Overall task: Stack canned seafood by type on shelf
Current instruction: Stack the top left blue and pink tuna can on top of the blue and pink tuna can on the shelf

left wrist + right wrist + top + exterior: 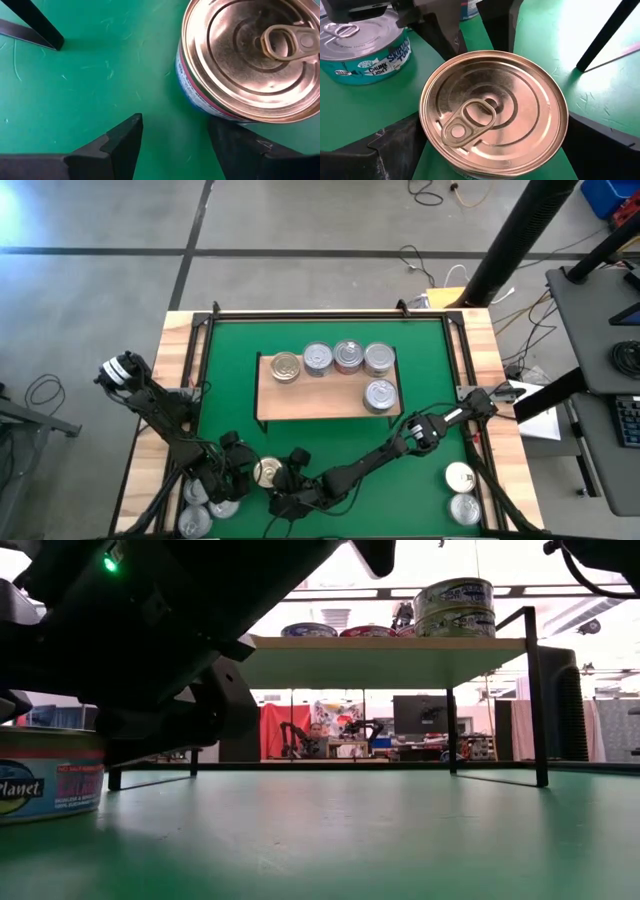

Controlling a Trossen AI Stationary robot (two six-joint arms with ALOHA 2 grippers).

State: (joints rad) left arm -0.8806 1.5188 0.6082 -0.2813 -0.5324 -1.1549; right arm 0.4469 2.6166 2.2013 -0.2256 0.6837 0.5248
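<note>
A gold-lidded tin of canned seafood [492, 115] stands upright on the green mat, near the table's front edge and left of centre [267, 471]. My right gripper [492, 150] is wide open, one finger on each side of this tin. My left gripper [175, 135] is also open just to the tin's left, with only mat between its fingers and the tin [250, 55] beside one finger. The light-wood shelf [310, 405] carries a row of tins along its far edge and one more at its right end [379, 394]. The low view shows two tins stacked there [455, 608].
Several tins [205, 505] lie at the front left by the left arm, one of them a silver tin with a teal label [365, 50]. Two more [462, 492] sit at the front right. The shelf's thin black legs [535, 700] stand on the mat behind the grippers.
</note>
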